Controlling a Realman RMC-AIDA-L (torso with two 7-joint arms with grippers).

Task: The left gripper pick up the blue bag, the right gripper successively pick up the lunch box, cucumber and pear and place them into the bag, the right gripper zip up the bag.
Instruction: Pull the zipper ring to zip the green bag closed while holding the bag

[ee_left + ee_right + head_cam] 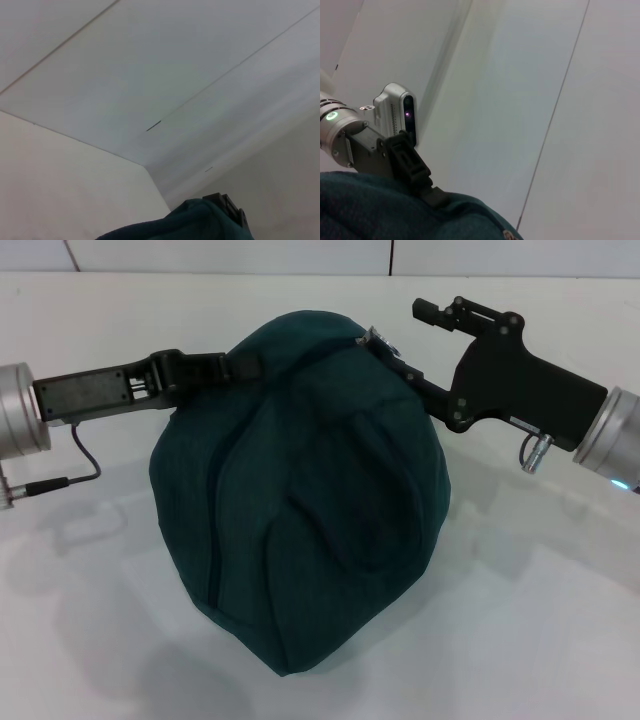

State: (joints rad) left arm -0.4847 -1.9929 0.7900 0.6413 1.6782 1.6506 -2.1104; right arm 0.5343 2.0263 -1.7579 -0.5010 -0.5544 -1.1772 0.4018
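Large dark teal-blue soft fabric bag (310,500) at centre of white table (540,640), bulging, long axis 12-to-6 o'clock, closed; contents hidden. Black two-fingered left gripper (238,366) at 10 o'clock, clamped on bag's top edge. Black two-fingered right gripper (385,346) at 1 o'clock, at metal zipper pull (378,338); finger state unclear.

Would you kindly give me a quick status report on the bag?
Left gripper shut on blue bag top. Right gripper at the zipper end. Bag bulging, appears closed. Nothing in the way.
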